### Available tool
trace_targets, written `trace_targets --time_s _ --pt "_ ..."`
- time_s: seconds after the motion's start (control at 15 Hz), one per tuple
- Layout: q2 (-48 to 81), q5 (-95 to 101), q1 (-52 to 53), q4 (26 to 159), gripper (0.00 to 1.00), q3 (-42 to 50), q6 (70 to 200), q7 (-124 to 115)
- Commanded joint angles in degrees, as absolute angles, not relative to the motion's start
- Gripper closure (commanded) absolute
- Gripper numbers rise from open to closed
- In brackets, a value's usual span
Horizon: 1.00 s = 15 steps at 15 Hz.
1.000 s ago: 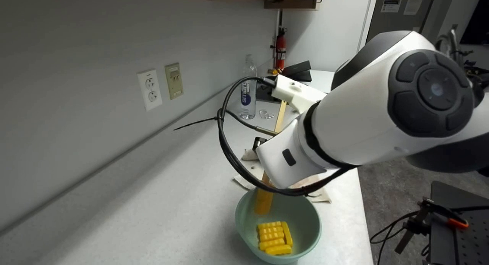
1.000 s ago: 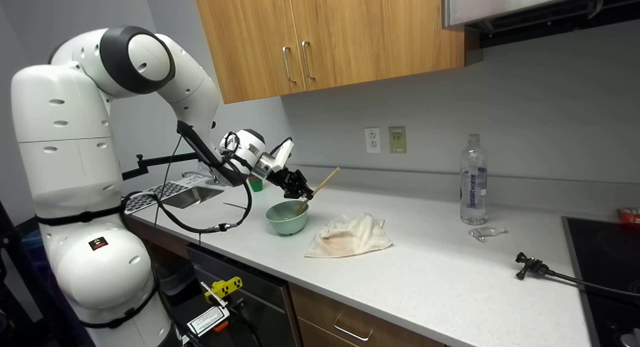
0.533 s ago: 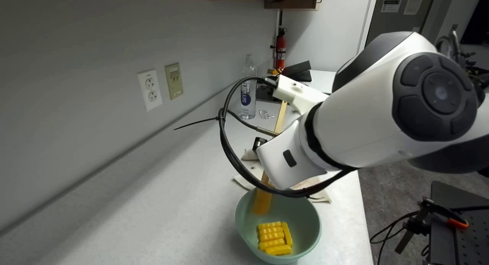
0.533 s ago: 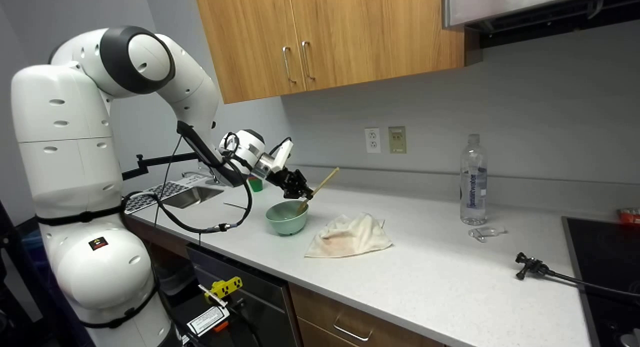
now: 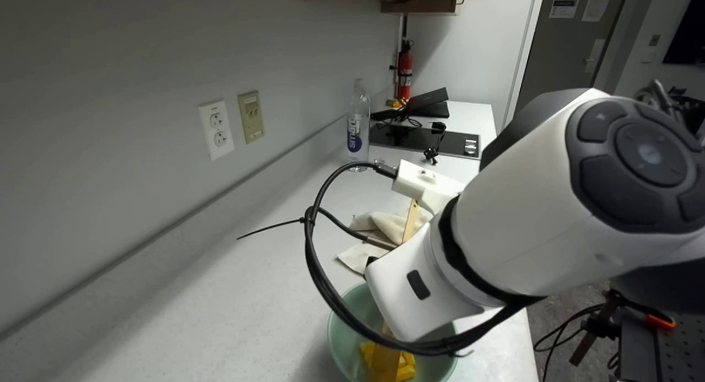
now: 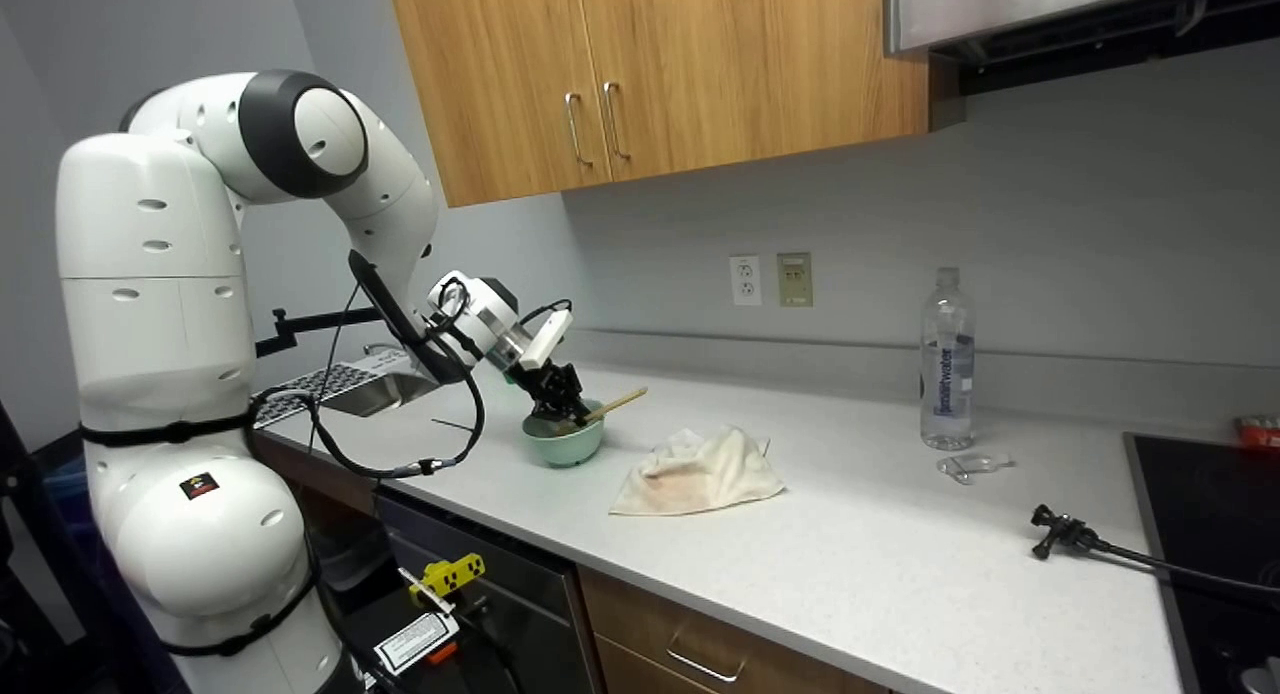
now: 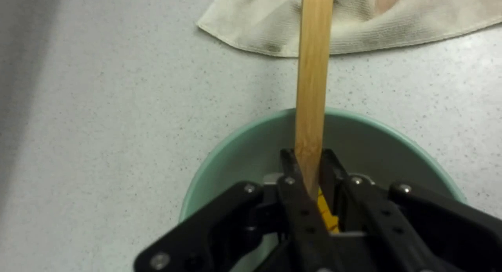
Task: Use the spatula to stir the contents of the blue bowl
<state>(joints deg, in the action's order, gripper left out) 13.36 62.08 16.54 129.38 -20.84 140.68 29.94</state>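
Note:
The blue-green bowl (image 5: 337, 338) stands on the counter; it also shows in an exterior view (image 6: 565, 452) and in the wrist view (image 7: 400, 150). Yellow blocks (image 5: 406, 366) lie inside it, partly hidden behind the spatula blade. The wooden spatula (image 7: 313, 76) is gripped by its handle, which slants up over the bowl's rim in an exterior view (image 6: 622, 402). Its blade (image 5: 384, 360) is down in the bowl over the yellow blocks. My gripper (image 7: 308, 158) is shut on the handle, low at the bowl's opening in an exterior view (image 6: 580, 414).
A crumpled cloth (image 6: 700, 472) lies on the counter beside the bowl. A water bottle (image 6: 947, 364) and a small clear object (image 6: 970, 464) stand farther along. A black camera mount (image 6: 1065, 534) lies near the cooktop (image 6: 1220, 534). The wall runs behind, with a cabinet (image 6: 680, 74) above.
My gripper has moved down and toward the bowl with the spatula. The blade has moved from the bowl's side onto the yellow blocks, and the handle leans lower. The bowl has shifted slightly.

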Motion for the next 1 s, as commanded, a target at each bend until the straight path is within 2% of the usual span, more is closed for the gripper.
trace_targets --time_s 0.0,0.93 --pt "13.6 60.6 16.8 128.7 0.95 -20.1 140.3 30.7" --pt "11.1 75.6 18.1 127.9 0.95 -18.9 129.5 21.1"
